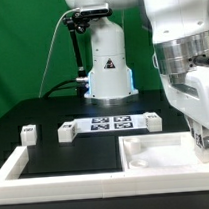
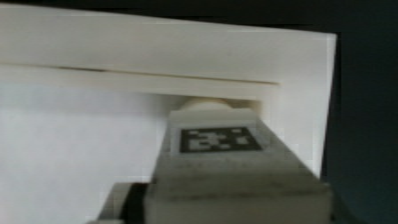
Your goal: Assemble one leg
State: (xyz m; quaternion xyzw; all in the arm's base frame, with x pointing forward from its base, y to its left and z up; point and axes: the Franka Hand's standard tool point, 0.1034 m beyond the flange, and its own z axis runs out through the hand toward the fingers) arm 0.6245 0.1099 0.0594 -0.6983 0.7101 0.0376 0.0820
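Observation:
My gripper [image 1: 205, 138] is low at the exterior view's right, over the right end of the large white tray-like part [image 1: 155, 151]. In the wrist view my gripper [image 2: 228, 204] is shut on a white leg [image 2: 221, 150] with a black-and-white tag. The leg's far end touches the tray part's raised rim [image 2: 196, 82] near a corner. One dark finger [image 2: 143, 200] shows beside the leg; the other is hidden. Three more legs lie on the black table: one at far left [image 1: 29, 134], one left of middle [image 1: 67, 133], one right of the marker board [image 1: 152, 121].
The marker board [image 1: 112, 122] lies flat at the table's middle, in front of the robot base [image 1: 108, 77]. A white raised border [image 1: 18, 163] runs along the table's left and front edges. A green backdrop stands behind.

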